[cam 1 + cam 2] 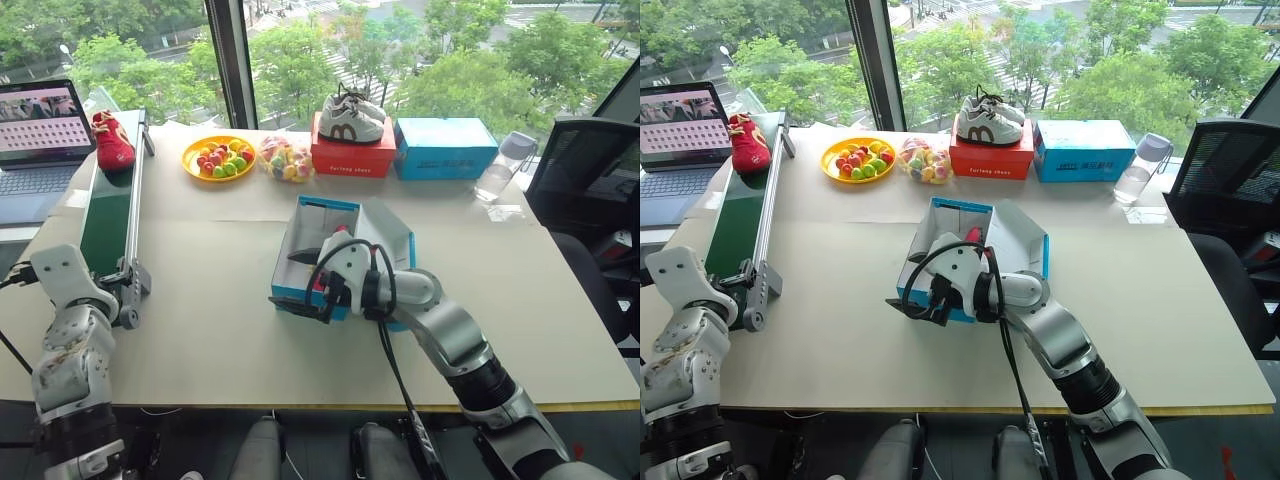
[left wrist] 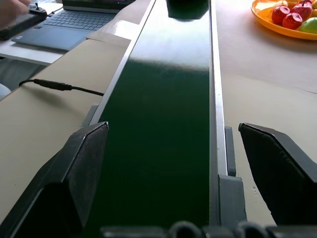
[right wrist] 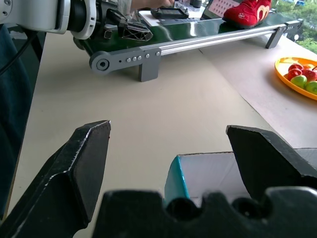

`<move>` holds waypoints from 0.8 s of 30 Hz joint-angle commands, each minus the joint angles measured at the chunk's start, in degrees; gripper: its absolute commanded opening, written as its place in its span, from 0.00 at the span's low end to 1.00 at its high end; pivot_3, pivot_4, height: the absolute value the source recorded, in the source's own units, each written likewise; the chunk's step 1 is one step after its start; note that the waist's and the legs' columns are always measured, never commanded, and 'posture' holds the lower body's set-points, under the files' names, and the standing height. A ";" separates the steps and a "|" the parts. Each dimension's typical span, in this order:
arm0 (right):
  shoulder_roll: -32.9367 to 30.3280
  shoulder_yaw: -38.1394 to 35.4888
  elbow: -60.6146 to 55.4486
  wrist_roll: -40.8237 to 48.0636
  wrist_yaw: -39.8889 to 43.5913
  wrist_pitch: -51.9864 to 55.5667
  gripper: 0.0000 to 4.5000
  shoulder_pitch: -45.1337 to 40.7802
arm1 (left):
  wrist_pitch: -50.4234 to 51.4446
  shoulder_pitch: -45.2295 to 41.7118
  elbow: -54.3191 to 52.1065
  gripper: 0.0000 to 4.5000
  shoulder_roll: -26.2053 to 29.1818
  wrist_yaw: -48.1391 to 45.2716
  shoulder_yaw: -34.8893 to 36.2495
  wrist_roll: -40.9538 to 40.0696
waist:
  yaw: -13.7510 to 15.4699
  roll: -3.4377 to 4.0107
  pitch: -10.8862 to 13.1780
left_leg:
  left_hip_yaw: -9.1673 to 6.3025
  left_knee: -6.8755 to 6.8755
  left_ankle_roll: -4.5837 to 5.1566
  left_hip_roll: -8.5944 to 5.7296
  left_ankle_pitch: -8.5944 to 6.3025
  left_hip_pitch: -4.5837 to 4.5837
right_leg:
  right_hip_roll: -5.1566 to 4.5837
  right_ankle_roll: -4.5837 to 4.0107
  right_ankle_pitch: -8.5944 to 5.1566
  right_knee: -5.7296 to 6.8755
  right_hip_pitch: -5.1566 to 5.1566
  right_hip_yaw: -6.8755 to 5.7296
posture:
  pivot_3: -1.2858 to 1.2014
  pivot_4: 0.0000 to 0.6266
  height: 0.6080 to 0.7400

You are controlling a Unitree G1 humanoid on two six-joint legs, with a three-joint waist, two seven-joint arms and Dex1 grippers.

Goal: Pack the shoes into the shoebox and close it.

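Observation:
The blue shoebox [image 1: 292, 232] lies open in the middle of the table, its white inside showing and its lid [image 1: 392, 236] folded back to the right. My right gripper [image 1: 300, 282] hangs open over the box's near left corner [image 3: 174, 173], its fingers pointing left. A bit of red [image 1: 340, 233] shows in the box behind that hand, which hides the rest. One red shoe [image 1: 112, 141] with gold patterning sits at the far end of the green conveyor belt [image 1: 105, 215]. My left gripper [image 2: 173, 168] stands open over the belt's near end with nothing between its fingers.
Along the back stand a laptop [image 1: 40, 140], a yellow plate of fruit [image 1: 218, 158], a bag of sweets [image 1: 285, 158], a red box [image 1: 352, 158] with white sneakers [image 1: 350, 118] on it, a plain blue box [image 1: 445, 148] and a water bottle [image 1: 505, 165]. A black chair [image 1: 580, 170] stands at the right.

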 commanded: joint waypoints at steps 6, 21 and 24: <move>0.03 -1.29 -0.62 -1.19 -0.46 -0.28 0.98 -0.51 | 1.84 -1.77 -0.20 1.00 2.02 -0.46 0.37 0.44 | 0.02 0.00 0.00 | 0.02 0.00 0.00 0.01 0.00 0.01 | 0.01 0.00 0.00 0.00 -0.01 0.01 | 0.52 0.24 1.00; -0.37 -1.37 -0.90 -1.77 -0.73 -0.30 0.98 0.05 | 15.03 -5.63 -1.30 1.00 7.11 -1.53 1.55 -0.53 | -0.04 -0.02 -0.01 | 0.06 0.00 0.00 0.03 0.00 0.04 | 0.04 0.04 -0.02 0.01 -0.01 0.07 | 0.52 0.24 1.00; -0.42 -1.41 -0.86 -1.95 -0.75 -0.38 0.98 0.02 | 15.29 -5.51 -1.30 1.00 7.55 -1.48 2.00 -0.41 | -0.04 -0.02 -0.01 | 0.09 -0.01 0.00 0.06 0.00 0.05 | 0.05 0.04 -0.02 0.01 -0.02 0.09 | 0.52 0.24 1.00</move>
